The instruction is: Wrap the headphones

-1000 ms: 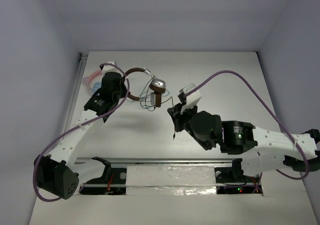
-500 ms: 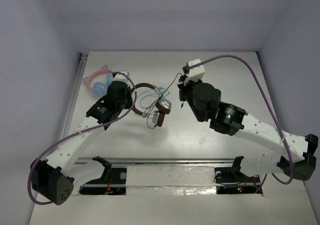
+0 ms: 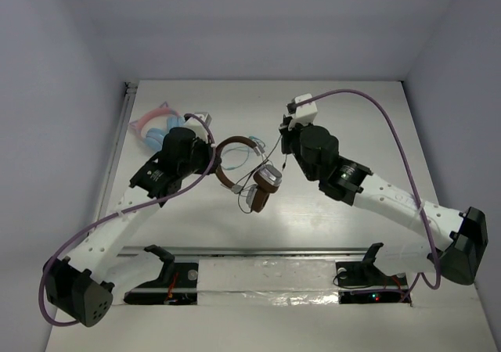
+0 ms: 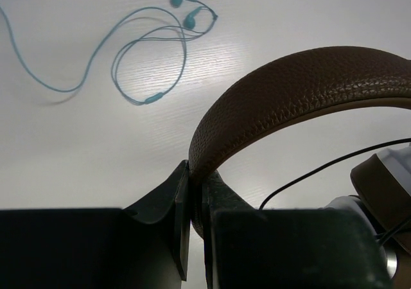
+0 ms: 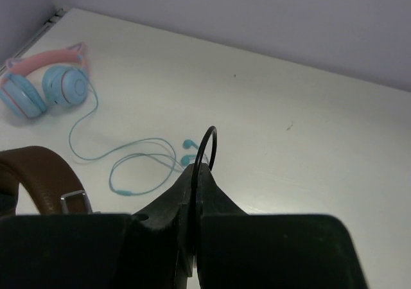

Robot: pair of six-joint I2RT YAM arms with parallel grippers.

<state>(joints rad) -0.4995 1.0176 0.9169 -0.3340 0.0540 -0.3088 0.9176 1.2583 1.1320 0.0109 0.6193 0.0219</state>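
Note:
The headphones have a brown headband point(image 3: 228, 150) and silver ear cups with brown pads point(image 3: 268, 178). They hang lifted over the table's middle. My left gripper point(image 3: 213, 163) is shut on the headband point(image 4: 302, 87), which arches up from the jaws point(image 4: 196, 192). An ear cup point(image 4: 385, 186) and the thin black cable point(image 4: 321, 173) show at the right of the left wrist view. My right gripper point(image 3: 284, 137) is shut on a loop of the black cable point(image 5: 209, 144) at its fingertips point(image 5: 197, 173), right of the headband point(image 5: 38, 173).
Pink-and-blue cat-ear headphones point(image 3: 156, 123) lie at the far left point(image 5: 45, 87). Thin teal earbuds point(image 3: 244, 152) lie coiled on the table under the headband point(image 4: 154, 45) point(image 5: 141, 167). A metal rail point(image 3: 258, 252) runs along the near edge.
My left gripper has carried the headphones right and nearer. My right gripper has swung from mid-table to the far side, drawing the black cable with it.

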